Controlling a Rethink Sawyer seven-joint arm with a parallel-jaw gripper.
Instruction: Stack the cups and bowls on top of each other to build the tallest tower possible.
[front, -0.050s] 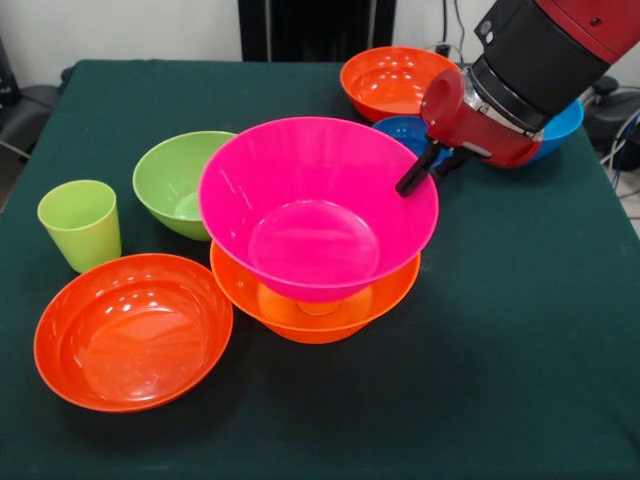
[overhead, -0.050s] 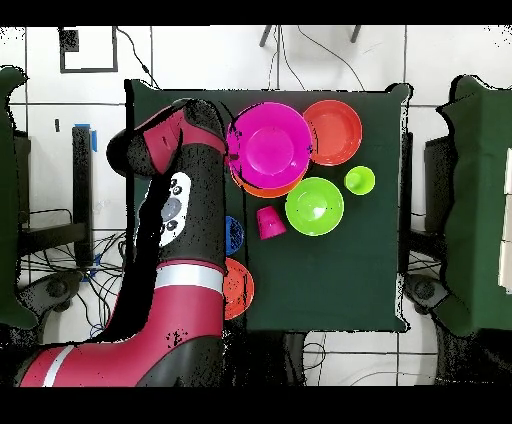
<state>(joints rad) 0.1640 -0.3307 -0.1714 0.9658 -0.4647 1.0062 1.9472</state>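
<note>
- Sitting nearest on the left of the green table (front, -0.050s: 520, 380) is a shallow red-orange bowl (front, -0.050s: 133, 332), empty and on its own.
- Right beside it, mid-table, is the tower (front, -0.050s: 318, 235) so far: the big orange bowl, with the big pink bowl (front, -0.050s: 318, 205) held upright above it, and something orange peeks out under the pink one's base. Can't tell what that is.
- Left of that, the lime green cup (front, -0.050s: 80, 224) stands upright near the left edge, with the green bowl (front, -0.050s: 180, 182) just behind it and close against the pink bowl's rim.
- The gripper (front, -0.050s: 420, 172) comes in from the upper right, dark fingers (front, -0.050s: 414, 178) right at the pink bowl's far right rim. The jaws are pinching the rim.
- Behind the gripper a small dark blue bowl (front, -0.050s: 400, 131) pokes out, and a light blue bowl (front, -0.050s: 562, 125) shows past the arm.
- Farthest back sits the second red-orange bowl (front, -0.050s: 392, 80).
- From overhead, a red-pink cup (overhead, -0.050s: 270, 222) lies on its side next to the green bowl.
</note>
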